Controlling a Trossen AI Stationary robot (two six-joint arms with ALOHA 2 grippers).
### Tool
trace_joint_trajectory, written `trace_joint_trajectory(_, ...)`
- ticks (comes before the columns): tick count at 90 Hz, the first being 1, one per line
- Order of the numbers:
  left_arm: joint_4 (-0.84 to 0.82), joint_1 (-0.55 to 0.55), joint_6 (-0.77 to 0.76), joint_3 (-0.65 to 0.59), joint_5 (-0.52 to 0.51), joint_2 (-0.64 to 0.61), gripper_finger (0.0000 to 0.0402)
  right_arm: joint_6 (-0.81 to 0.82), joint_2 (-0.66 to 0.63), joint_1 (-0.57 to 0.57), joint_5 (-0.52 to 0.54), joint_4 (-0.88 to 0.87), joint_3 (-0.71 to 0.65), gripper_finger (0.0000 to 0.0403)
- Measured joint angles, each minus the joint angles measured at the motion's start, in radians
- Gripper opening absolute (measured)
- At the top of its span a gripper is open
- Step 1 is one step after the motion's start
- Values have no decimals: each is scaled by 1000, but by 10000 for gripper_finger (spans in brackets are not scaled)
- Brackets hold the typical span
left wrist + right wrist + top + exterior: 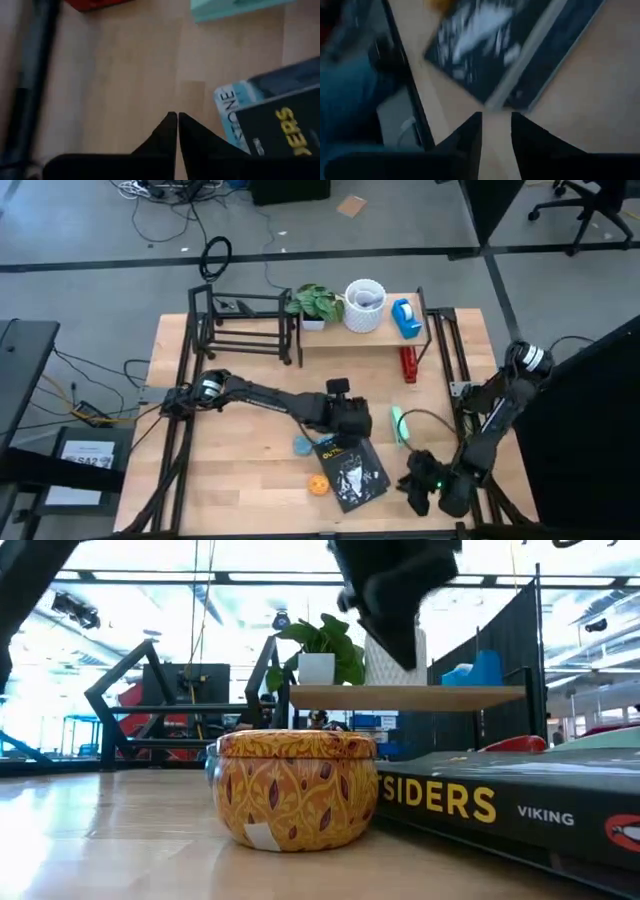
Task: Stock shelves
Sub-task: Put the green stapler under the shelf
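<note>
High view: partly stocked, by the look of it. On the plank shelf (375,338) at upper centre sit a plant (316,304), a white pot (365,306) and a blue thing (405,318). Black rack (245,325) at upper left looks bare apart from something small and dark on top, too tiny to call. Still out on the table (240,450): a book (352,472) at lower centre, an orange tin (319,485) just left of it, a small blue bit (303,445) above that, a green item (399,424) to the right and a red one (408,364) beside the shelf. Left gripper (352,423) hangs over the book's top edge; right gripper (420,489) parked at lower right, near the book.

Low view: tin (296,786) front and centre, leaf pattern, small blank-looking sticker. Book spine (500,805) at right reads "SIDERS" and "VIKING". Shelf (405,696) behind, with the plant and pot on top.

Left wrist view: fingers (167,131) pinched together at bottom centre, gripping nothing. Book (280,125) at right edge shows "ERS", plus "ONE" on a pale blue strip.

Right wrist view: fingers (470,134) slightly apart, empty, book (510,47) just ahead. Cover too smeared to read.
</note>
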Motion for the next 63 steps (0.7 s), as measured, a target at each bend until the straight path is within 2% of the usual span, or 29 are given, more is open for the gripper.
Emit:
trace_joint_trajectory(16,-141,-39,-102,0,-69,2,0,60,40,-26,-82,-62,14,78)
trace_joint_trajectory(21,-176,-50,-128,0,-92,2,0,156,41,-11,-40,-121,15,85)
trace_joint_trajectory(33,-256,-76,-193,1,-120,1,0,390,41,45,159,-304,15,114)
trace_joint_trajectory(48,-314,-97,-255,1,-168,1,0,620,41,74,192,-551,15,159)
trace_joint_trajectory(54,-313,-106,-259,1,-170,1,0,619,41,70,173,-588,14,178)
trace_joint_trajectory(63,-313,-110,-259,1,-183,1,0,545,41,44,153,-550,12,204)
